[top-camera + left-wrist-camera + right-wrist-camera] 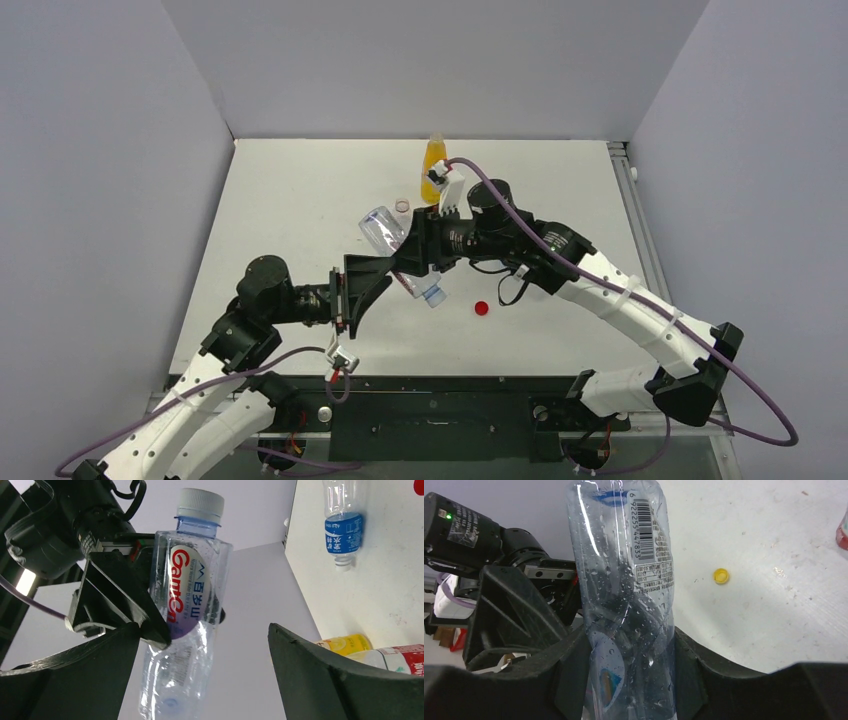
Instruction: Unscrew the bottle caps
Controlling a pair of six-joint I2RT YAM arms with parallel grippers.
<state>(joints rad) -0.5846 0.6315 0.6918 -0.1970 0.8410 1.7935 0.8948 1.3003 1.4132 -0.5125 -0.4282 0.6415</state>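
- The left gripper (pixel 205 645) is spread as wide as it goes and holds nothing; the clear bottle (pixel 190 605) hangs just ahead of its fingers.
- The right gripper (pixel 629 655) is clamped around that bottle's body, holding it above the table (pixel 784 620). The white cap (pixel 201 504) is on.
- Past the right gripper's fingers a yellow cap (pixel 721 575) lies loose, and a red cap (pixel 481 308) lies near its wrist.
- Farther off, the blue-label bottle (pixel 342 530) lies with its cap still on.
- By my judgement two bottles are opened and the held one and the blue-label one are left.
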